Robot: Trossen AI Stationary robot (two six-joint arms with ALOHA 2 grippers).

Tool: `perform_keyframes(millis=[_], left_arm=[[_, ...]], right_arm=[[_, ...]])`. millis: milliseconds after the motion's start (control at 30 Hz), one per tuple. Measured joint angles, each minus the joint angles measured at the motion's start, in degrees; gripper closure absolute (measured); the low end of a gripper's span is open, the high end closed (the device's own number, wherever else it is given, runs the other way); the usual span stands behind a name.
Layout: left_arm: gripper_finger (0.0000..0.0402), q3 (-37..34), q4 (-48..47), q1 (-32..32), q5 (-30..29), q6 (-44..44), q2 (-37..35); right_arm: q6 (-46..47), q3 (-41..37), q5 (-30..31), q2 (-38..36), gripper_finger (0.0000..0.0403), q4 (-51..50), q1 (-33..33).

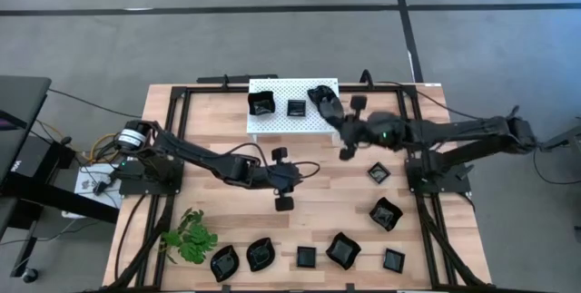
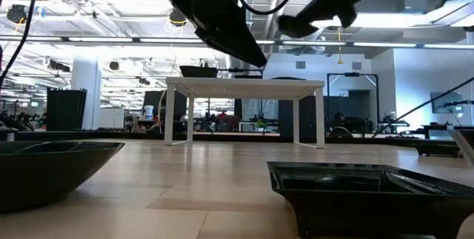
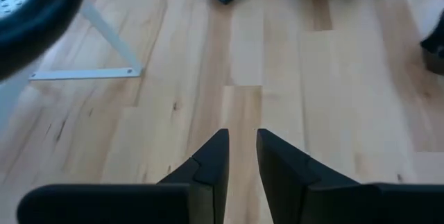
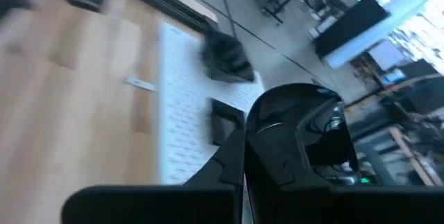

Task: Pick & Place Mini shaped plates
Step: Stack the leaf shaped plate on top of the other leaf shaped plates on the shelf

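Holding: the right gripper (image 1: 330,110) has its jaws clamped on one glossy black plate (image 1: 320,96), seen close up in the right wrist view as a rounded dark dish (image 4: 298,130) pinched at its edge.
Held plate's place: at about 1 o'clock from the table's middle, over the right end of the white platform (image 1: 277,89); whether it touches the platform top I cannot tell.
Right arm: reaches in from 3 o'clock, across the table's far right part.
On the platform: two more plates at 12 o'clock, a wavy-edged one (image 1: 261,103) to the left and a square one (image 1: 297,108) beside it, apart from each other.
Left gripper (image 1: 307,170): near the table's middle, pointing toward 3 o'clock above bare wood; its fingers (image 3: 211,165) stand a narrow gap apart with nothing between them.
Right-side plates: a small square one (image 1: 378,173) at 3 o'clock and a larger wavy one (image 1: 386,213) at 4 o'clock, near each other but not touching.
Near-edge row: five plates from 7 to 5 o'clock, two leaf-shaped (image 1: 224,262) (image 1: 261,254), a square (image 1: 307,257), a wavy one (image 1: 343,250), another square (image 1: 393,259).
Plant sprig (image 1: 189,236): at 8 o'clock, just beside the leftmost plate of the row.
Table (image 1: 218,121): light wooden boards inside a dark frame.
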Motion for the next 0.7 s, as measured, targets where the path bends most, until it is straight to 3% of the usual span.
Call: perform_keyframes(millis=[167, 300, 700], left_arm=[[0.0325, 0.0, 0.0, 1.2, 0.0, 0.0, 0.0], [0.0325, 0.0, 0.8, 2.2, 0.0, 1.7, 0.0], [0.0325, 0.0, 1.5, 4.7, 0.0, 1.9, 0.0]], right_arm=[[-0.5, 0.0, -13.2, 1.8, 0.0402, -0.2, -10.5], [-3.3, 0.0, -19.5, 4.8, 0.0402, 1.0, -15.5], [-6.9, 0.0, -20.7, 11.0, 0.0398, 2.6, -21.3]])
